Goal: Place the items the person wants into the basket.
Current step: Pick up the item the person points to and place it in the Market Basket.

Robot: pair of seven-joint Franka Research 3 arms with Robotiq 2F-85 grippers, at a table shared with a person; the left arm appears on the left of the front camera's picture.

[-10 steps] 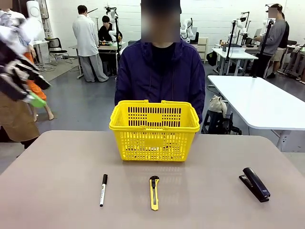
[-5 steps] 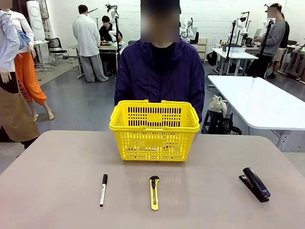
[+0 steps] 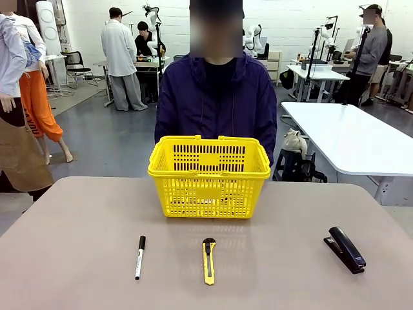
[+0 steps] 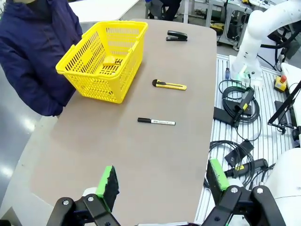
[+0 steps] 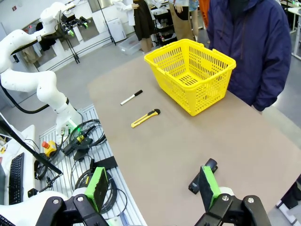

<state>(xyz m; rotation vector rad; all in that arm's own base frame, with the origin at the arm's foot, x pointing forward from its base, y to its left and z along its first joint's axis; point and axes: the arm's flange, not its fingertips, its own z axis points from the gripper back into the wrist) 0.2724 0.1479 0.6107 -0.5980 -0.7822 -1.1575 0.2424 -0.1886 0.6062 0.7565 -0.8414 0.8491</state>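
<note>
The yellow basket [image 3: 208,177] stands at the table's far middle, in front of the person [image 3: 216,97] in the navy jacket. It is empty. The black stapler [image 3: 345,248] lies at the near right of the table; in the right wrist view the stapler [image 5: 201,176] sits just beyond the right gripper [image 5: 153,187], which is open and empty. High over the table's left end, far from everything, the left gripper [image 4: 162,181] is open and empty too.
A white marker with a black cap [image 3: 139,256] lies near left of centre, and a yellow utility knife [image 3: 208,259] lies in front of the basket. Cables and boxes [image 4: 237,117] sit on the robot's side beyond the table edge. The person's hands stay hidden behind the basket.
The left arm, seen blurred at the front view's left edge a second ago, has swung out of that view. Nothing on the table has moved.
</note>
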